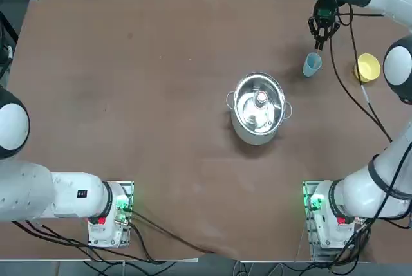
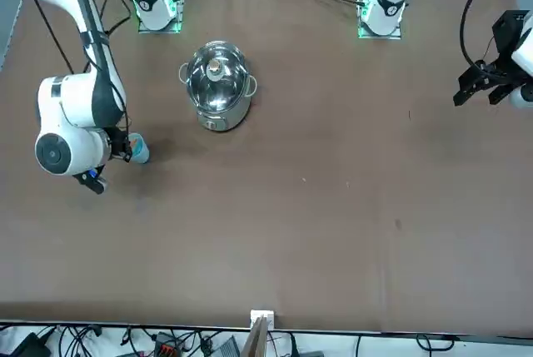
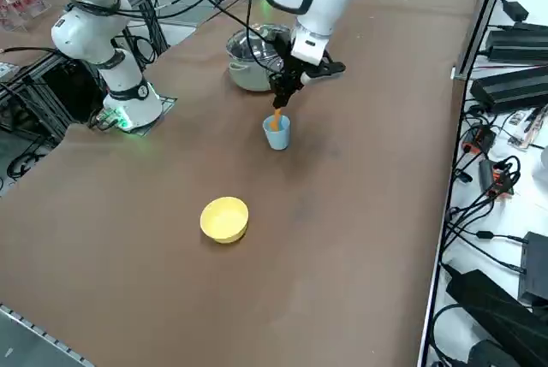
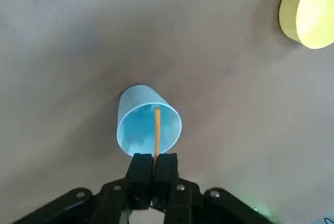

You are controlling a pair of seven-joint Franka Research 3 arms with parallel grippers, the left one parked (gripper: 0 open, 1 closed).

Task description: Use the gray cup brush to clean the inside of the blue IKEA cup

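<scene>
Blue IKEA cup (image 4: 148, 125): upright on the brown table (image 1: 129, 96), between the steel pot (image 1: 259, 109) and the yellow cup (image 1: 367, 67), mouth open upward; gray cup brush (image 4: 156, 132): thin orange handle, lower end inside the cup, head not discernible; right gripper (image 4: 153, 171): directly above the cup, fingers clamped together on the brush's upper end.

A brown table (image 1: 129, 96) carries three things. The blue IKEA cup (image 1: 311, 64) stands upright directly below the right gripper (image 1: 320, 39). A yellow cup (image 1: 367, 67) stands upright, near the gripper's outer side. A steel pot (image 1: 258, 109) stands farther off, toward the table's middle.
</scene>
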